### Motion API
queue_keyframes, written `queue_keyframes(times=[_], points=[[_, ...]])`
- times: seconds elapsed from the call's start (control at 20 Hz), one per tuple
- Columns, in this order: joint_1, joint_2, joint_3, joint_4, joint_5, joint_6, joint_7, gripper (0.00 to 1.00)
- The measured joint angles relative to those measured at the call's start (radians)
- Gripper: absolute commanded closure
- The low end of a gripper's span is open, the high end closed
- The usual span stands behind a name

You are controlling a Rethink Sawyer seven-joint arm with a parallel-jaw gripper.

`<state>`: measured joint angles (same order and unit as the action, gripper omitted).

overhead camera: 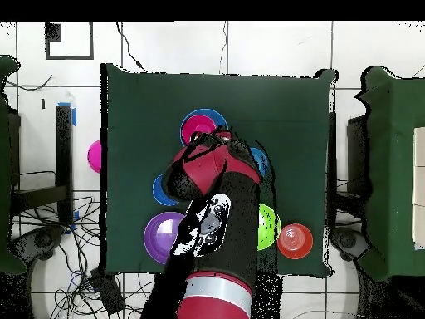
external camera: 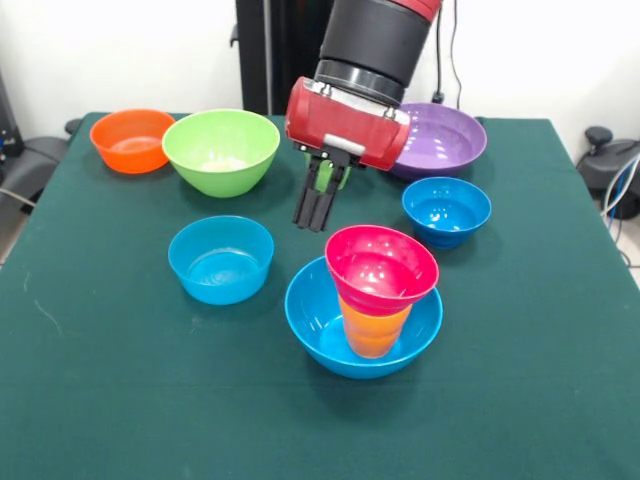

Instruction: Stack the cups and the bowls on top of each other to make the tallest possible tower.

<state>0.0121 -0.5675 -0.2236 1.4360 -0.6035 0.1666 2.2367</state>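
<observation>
Tower (external camera: 372, 305) begun: large blue bowl (external camera: 318, 330), orange cup (external camera: 372, 330) inside, pink bowl (external camera: 381, 268) on top. Behind tower, gripper (external camera: 316, 210) with jaws seemingly shut, empty. Five bowls unstacked.

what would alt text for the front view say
A tower of a pink-red bowl on an orange cup stands inside a large blue bowl on a green table. The gripper hangs just behind it, with five other bowls spread around.
</observation>
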Motion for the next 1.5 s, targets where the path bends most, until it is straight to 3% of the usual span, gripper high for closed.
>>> queue_keyframes(times=[0.85,1.5], points=[[0.071,0.08,-0.01,-0.055,0.043,-0.027,0.0,1.0],[0.053,0.113,-0.01,-0.055,0.058,-0.052,0.0,1.0]])
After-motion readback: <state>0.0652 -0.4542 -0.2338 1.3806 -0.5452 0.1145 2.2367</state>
